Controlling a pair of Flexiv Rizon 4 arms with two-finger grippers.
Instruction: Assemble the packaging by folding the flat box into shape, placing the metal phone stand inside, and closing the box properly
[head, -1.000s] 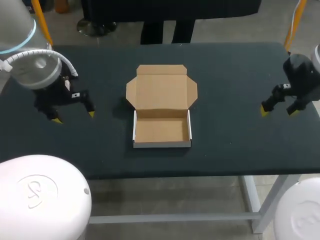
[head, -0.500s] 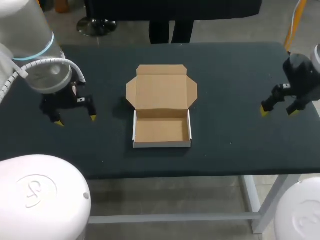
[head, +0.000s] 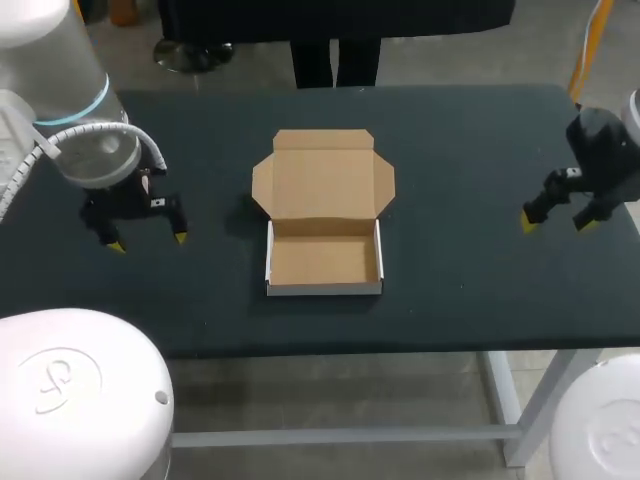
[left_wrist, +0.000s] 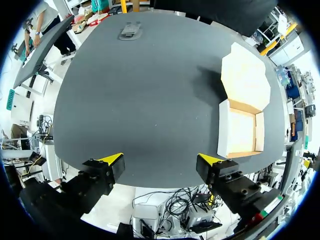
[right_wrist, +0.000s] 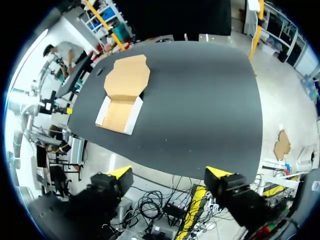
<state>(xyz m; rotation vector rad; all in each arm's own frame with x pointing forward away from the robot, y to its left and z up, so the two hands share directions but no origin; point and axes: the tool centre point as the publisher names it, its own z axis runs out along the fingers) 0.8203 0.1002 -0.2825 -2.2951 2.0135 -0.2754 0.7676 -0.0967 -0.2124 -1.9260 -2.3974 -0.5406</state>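
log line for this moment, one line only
box: folded, lid open, empty | phone stand: on table, apart from box | left hand: open, empty | right hand: open, empty

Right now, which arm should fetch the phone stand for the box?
Left, probably. The phone stand lies ahead of the open left gripper, on its side of the box; the right gripper hangs beyond the box.

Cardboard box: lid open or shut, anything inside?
Open and empty. The brown cardboard box has its lid laid back flat, and the tray floor is bare.
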